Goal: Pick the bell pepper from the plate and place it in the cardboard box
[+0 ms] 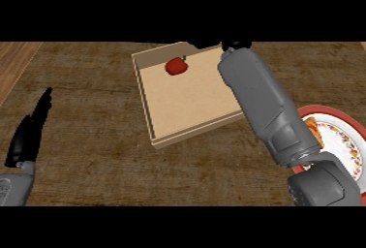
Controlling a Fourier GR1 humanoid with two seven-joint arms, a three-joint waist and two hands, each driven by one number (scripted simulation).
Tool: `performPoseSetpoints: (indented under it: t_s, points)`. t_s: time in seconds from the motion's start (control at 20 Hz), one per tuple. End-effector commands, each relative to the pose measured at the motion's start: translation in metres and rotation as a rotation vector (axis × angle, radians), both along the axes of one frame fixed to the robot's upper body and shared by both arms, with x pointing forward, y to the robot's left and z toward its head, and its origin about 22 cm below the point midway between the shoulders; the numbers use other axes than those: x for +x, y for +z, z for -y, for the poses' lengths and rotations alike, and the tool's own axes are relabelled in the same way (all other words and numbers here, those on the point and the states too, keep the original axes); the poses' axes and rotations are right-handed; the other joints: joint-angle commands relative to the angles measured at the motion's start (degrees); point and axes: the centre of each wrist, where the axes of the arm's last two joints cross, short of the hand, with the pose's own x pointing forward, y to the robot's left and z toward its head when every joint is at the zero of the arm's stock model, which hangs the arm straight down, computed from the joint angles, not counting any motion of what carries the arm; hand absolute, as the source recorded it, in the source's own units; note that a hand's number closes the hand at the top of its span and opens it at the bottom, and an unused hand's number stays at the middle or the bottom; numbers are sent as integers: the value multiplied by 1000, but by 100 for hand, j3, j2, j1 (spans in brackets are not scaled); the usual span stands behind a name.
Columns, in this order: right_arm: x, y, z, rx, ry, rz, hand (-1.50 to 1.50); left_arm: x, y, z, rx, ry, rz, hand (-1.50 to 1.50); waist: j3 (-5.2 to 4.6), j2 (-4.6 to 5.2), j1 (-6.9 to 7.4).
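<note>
The small red bell pepper lies inside the shallow tan cardboard box, near its far corner. The right hand shows just beside it at the box's far edge; its fingers cannot be made out. The left hand, well left of the box, rests with straight fingers.

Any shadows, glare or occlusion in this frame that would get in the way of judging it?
Head view: even lighting, no glare; the bell pepper shows clearly in the cardboard box. The picture's top edge cuts off most of the right hand, and the right forearm hides part of the plate. The left hand is unobstructed.
</note>
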Motion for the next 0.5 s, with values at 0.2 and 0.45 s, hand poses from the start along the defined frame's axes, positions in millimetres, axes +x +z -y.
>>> performPoseSetpoints:
  t_s: [0.2,0.45]
  points:
    - [4,-3,55,165,-31,163,-150,-9,-6,-12,-16,42,-16,0,3,-96,-228]
    - [-1,-12,87,224,-51,168,-150,-18,-12,-19,-11,61,-29,0,-1,-155,-356]
